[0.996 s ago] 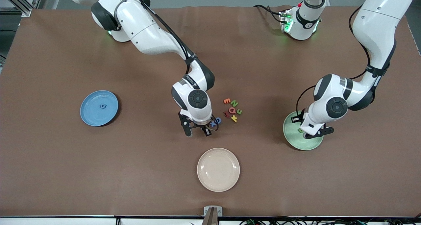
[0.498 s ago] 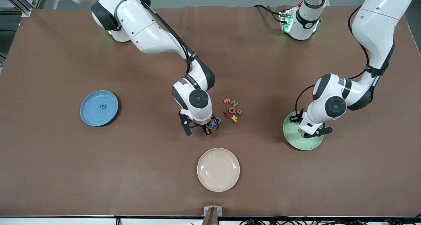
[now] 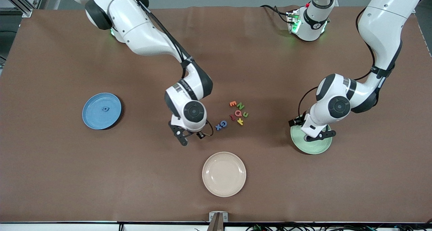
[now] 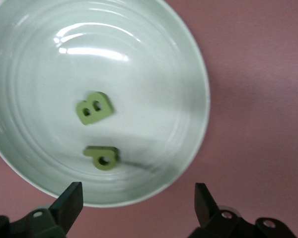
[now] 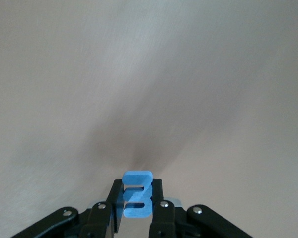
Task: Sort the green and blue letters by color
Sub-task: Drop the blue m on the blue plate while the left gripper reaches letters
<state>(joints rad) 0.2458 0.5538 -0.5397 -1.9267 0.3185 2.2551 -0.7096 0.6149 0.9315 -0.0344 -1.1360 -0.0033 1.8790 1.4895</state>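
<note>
My right gripper (image 3: 191, 138) is shut on a blue letter (image 5: 137, 194) and holds it over bare table beside the letter cluster. Two more blue letters, an X (image 3: 218, 125) and a G (image 3: 223, 123), lie at the cluster's near edge. A green N (image 3: 240, 106) and a green U (image 3: 246, 114) lie in the cluster. My left gripper (image 3: 313, 133) is open and empty over the edge of the green plate (image 3: 319, 149). That plate (image 4: 198, 74) holds a green B (image 4: 94, 108) and a green P (image 4: 103, 156); my left gripper (image 4: 136, 193) stands over its rim.
The cluster also holds an orange E (image 3: 232, 103), a pink Q (image 3: 238, 113), a red letter (image 3: 232, 117) and a yellow Y (image 3: 240, 121). A blue plate (image 3: 101, 110) sits toward the right arm's end. A beige plate (image 3: 224, 174) sits nearer the camera.
My right gripper has moved away from the cluster toward the blue plate, uncovering the blue X and G. My left gripper has shifted slightly toward the cluster, staying over the green plate.
</note>
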